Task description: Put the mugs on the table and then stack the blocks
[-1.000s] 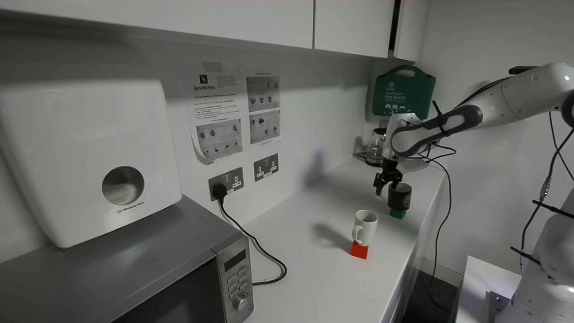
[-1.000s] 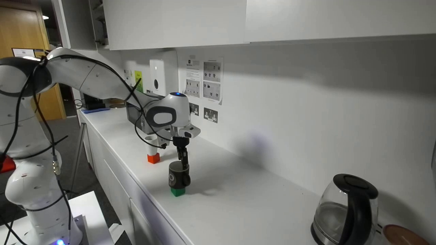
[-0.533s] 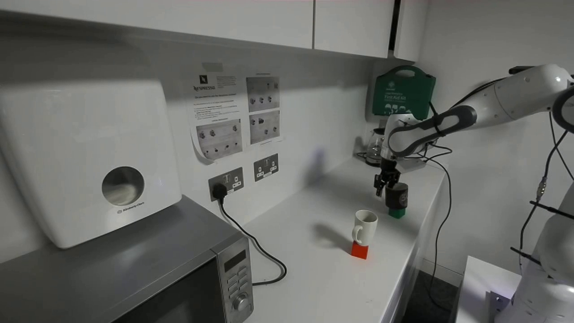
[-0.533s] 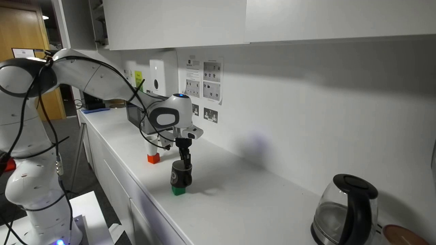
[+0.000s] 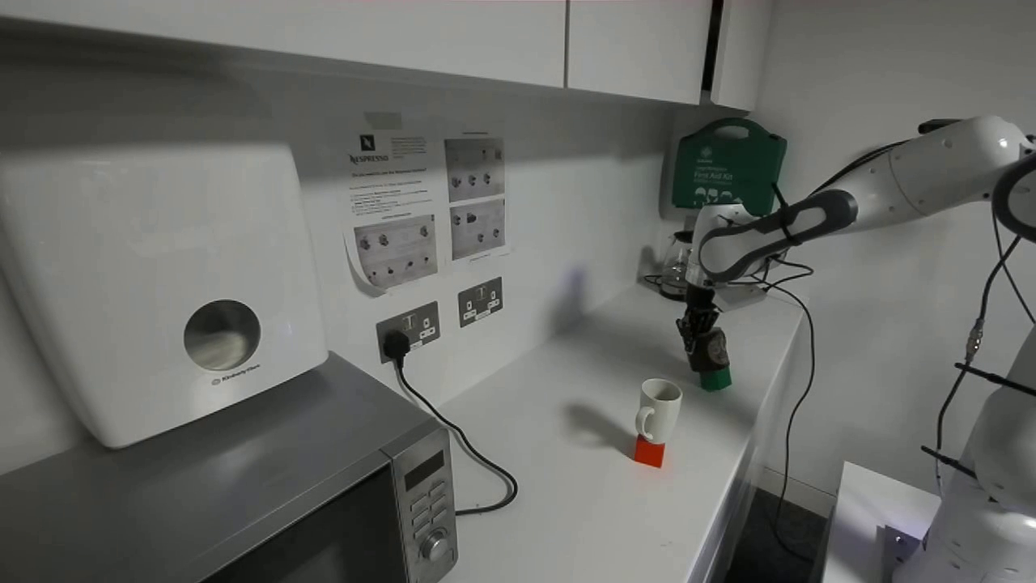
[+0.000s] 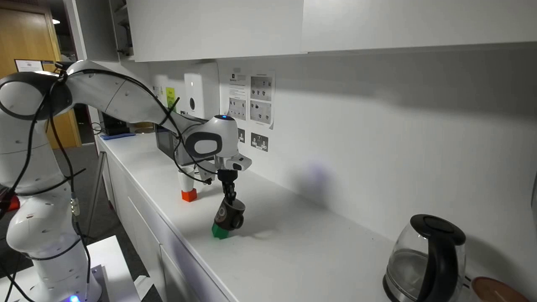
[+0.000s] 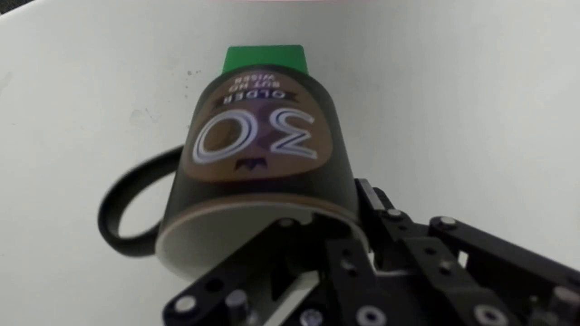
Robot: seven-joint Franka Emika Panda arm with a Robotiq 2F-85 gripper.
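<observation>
While the hand (image 7: 352,213) grips the tilted dark mug (image 7: 265,131) by its rim, the green block (image 7: 267,55) shows near the wrist view's top.

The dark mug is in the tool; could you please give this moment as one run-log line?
tool: shut on dark mug | dark mug: tilted, base against green block | white mug: upright on red block

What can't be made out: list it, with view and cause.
Part of the green block: in the wrist view, behind the dark mug.
Part of the white mug: in an exterior view, behind a cable.
The microwave: in an exterior view, cut off by left and bottom edges.
The notice: in an exterior view, fine print too small.
</observation>
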